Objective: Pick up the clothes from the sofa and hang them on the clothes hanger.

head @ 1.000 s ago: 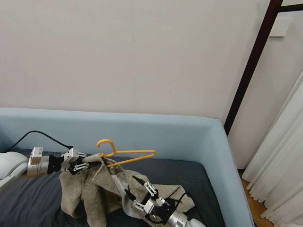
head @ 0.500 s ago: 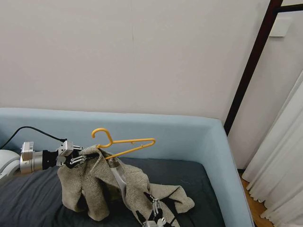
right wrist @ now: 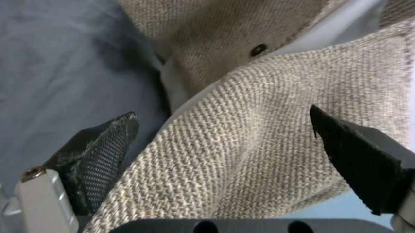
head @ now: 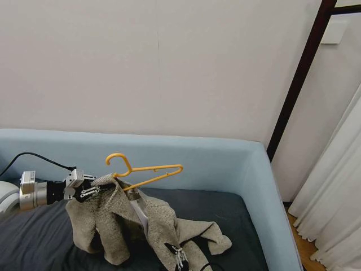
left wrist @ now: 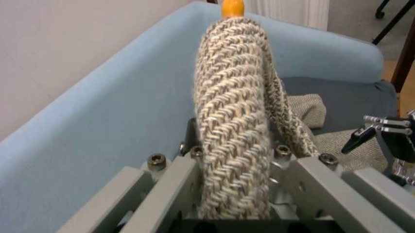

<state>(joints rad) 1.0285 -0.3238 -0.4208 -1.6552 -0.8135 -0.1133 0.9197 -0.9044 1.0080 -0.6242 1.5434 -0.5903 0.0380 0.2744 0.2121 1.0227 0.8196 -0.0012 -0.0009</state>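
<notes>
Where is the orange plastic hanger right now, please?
In the head view, the orange plastic hanger is left of centre, above the seat of the blue sofa, one end under the beige woven jacket gripped by the left hand.

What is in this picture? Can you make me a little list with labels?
sofa: light blue, with a dark seat
hanger: orange, up above the seat, one arm bare
jacket: beige knit, top draped on the hanger, bottom lying on the seat
left tool: shut on the jacket near the hanger's hook
right tool: open, low down, one finger on each side of the jacket cloth
</notes>
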